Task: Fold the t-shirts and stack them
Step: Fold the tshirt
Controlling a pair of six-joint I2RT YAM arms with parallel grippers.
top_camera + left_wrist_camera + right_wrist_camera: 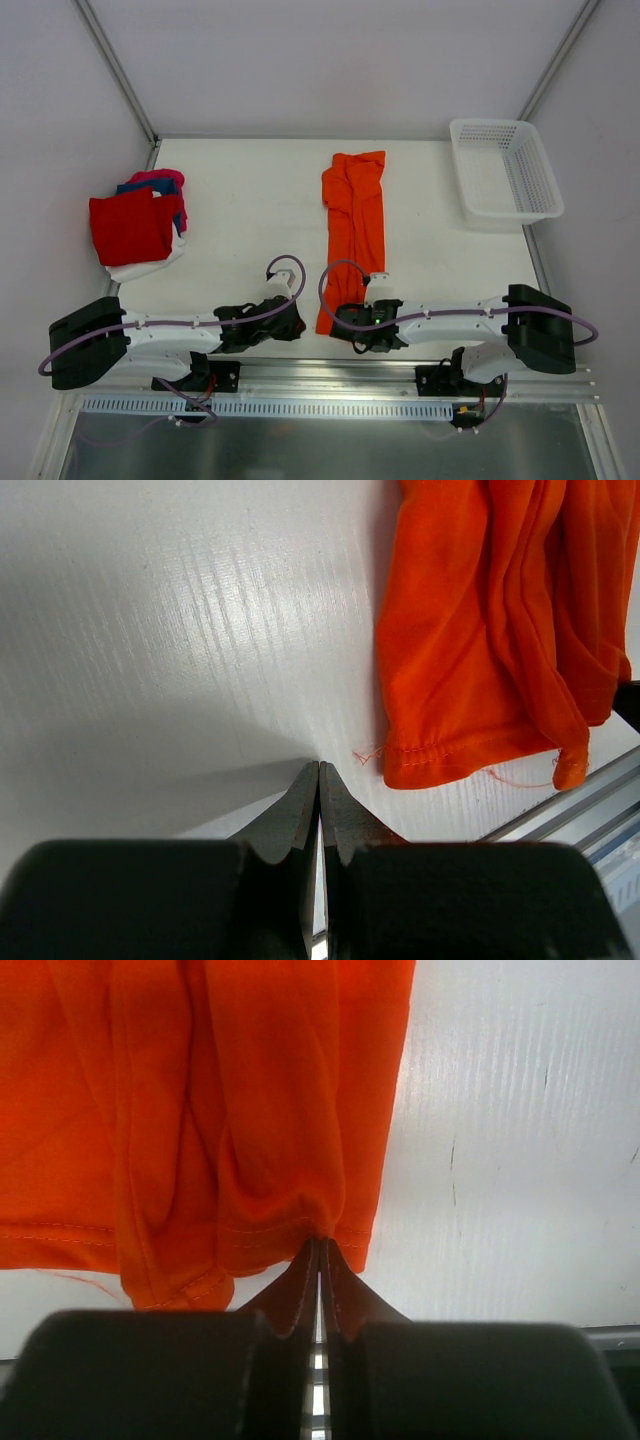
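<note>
Looking down from the top camera, the orange t-shirt (355,215) lay as a long narrow strip up the middle of the table (250,220), its near end between the two grippers. The left gripper (290,320) sat just left of that end and the right gripper (342,318) was at it. A stack of folded t-shirts (135,228), red on top, rested at the table's left edge, and a white mesh basket (505,170) stood at the far right corner.

From the left wrist, the left gripper's jaws were pressed together with nothing between them, tips low over the table just beside the shirt's hem corner, apart from the cloth.

From the right wrist, the right gripper's jaws were closed on the hem's edge, with cloth puckering into the tips.
</note>
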